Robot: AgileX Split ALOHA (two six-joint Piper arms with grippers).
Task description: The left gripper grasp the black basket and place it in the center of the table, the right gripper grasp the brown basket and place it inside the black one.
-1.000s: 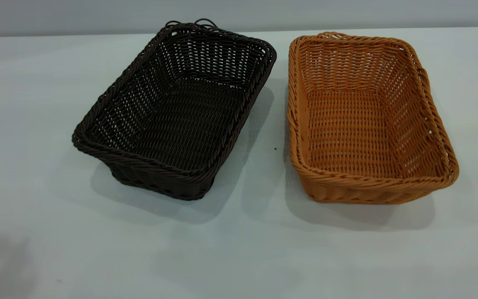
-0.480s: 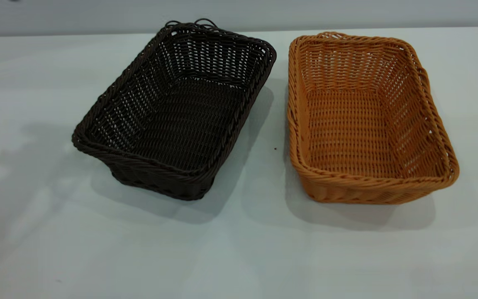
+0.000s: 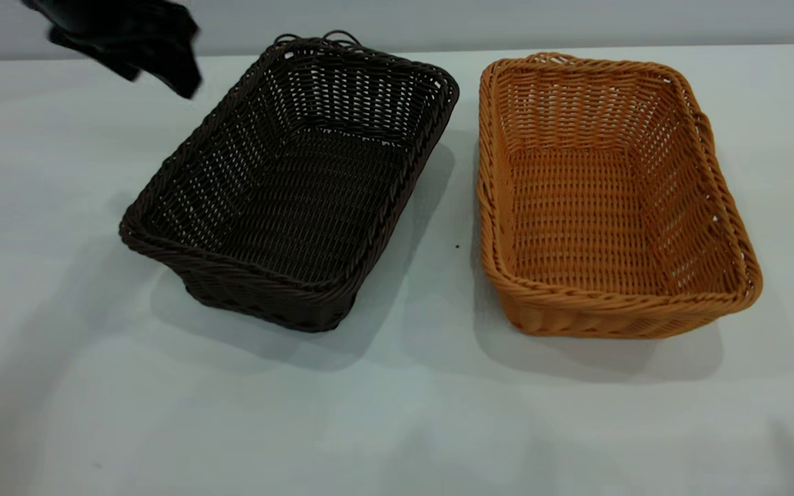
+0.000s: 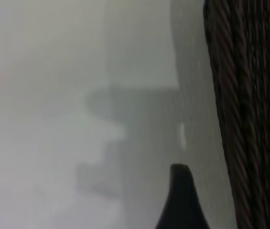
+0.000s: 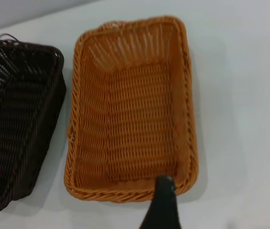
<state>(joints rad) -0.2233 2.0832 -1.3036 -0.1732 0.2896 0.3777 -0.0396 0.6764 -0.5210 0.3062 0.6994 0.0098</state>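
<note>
Black basket (image 3: 293, 186) and brown basket (image 3: 604, 193) side by side, apart, on table (image 3: 397, 413); left gripper (image 3: 128, 38) blurred beyond black basket's far left corner, jaw state unclear; right gripper (image 5: 162, 205) high and off to the side of brown basket, jaw state unclear.

Dark brown-black woven black basket (image 3: 287, 186), orange-brown woven brown basket (image 3: 604, 200), pale grey-white table (image 3: 397, 427)

Broad pale grey-white flat bench (image 3: 397, 427), rectangular very dark brown-black woven wicker-style basket (image 3: 287, 193) resting on it at left and turned at an angle, rectangular light orange-brown woven wicker-style basket (image 3: 604, 200) just beside it at right, both upright, apart
</note>
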